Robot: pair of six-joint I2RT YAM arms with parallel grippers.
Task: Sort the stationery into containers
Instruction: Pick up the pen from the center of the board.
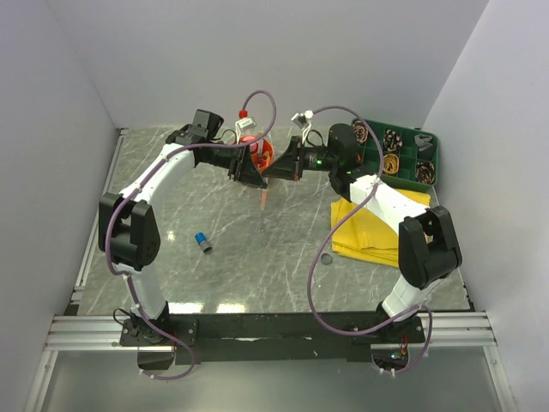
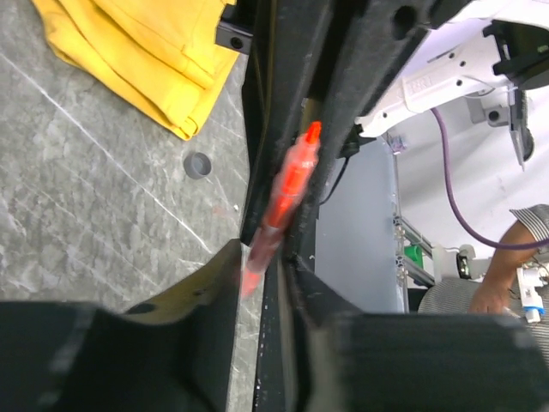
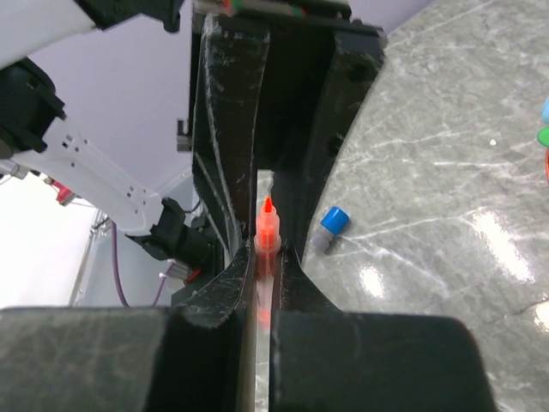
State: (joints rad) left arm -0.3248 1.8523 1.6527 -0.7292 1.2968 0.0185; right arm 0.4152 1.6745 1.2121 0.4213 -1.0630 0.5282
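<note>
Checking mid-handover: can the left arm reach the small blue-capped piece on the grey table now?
Probably reachable, nothing around the small blue-capped piece, but the left gripper has the orange pen between its fingers, also clamped by the right gripper.

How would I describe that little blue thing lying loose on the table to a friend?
Find the grey marble table. Right of the left arm's elbow lies a short stub with a bright blue cap. The dark disc nearby is flat.

A robot lab cell: plain white walls (image 1: 283,51) box in a grey marble-look surface (image 1: 257,249). Aluminium rails (image 1: 86,330) cross the bottom of the frame, two arms (image 1: 150,197) trail purple cables (image 1: 313,292), and white equipment fills the left wrist view's right side.
</note>
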